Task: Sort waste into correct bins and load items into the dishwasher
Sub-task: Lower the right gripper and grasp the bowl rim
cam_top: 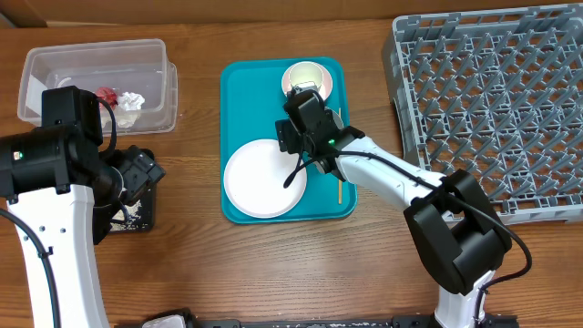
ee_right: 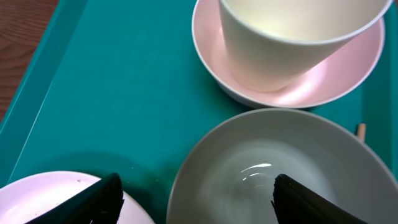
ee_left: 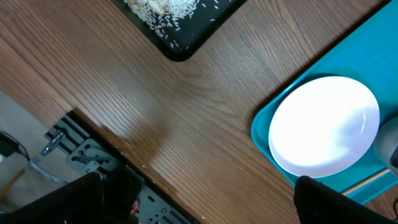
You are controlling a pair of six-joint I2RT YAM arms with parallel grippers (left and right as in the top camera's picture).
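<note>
My right gripper [ee_right: 199,202] hangs open over the teal tray [ee_right: 124,93]. It straddles the left rim of the grey-blue bowl [ee_right: 280,162]: one finger is inside the bowl, the other over the pale plate [ee_right: 37,199]. Just beyond stands the white cup [ee_right: 292,31] inside the pink bowl [ee_right: 348,68]. A thin wooden stick [cam_top: 339,187] lies on the tray's right side. In the overhead view the right gripper [cam_top: 303,102] hides the grey-blue bowl. My left gripper [ee_left: 199,205] is open and empty above bare table, near the black tray [ee_left: 180,18] holding rice crumbs.
The grey dish rack [cam_top: 492,109] fills the right side. At the far left, a clear tub [cam_top: 55,68] holds a red wrapper [cam_top: 107,94] and a white napkin [cam_top: 133,100]. My left arm covers part of the black tray [cam_top: 138,217].
</note>
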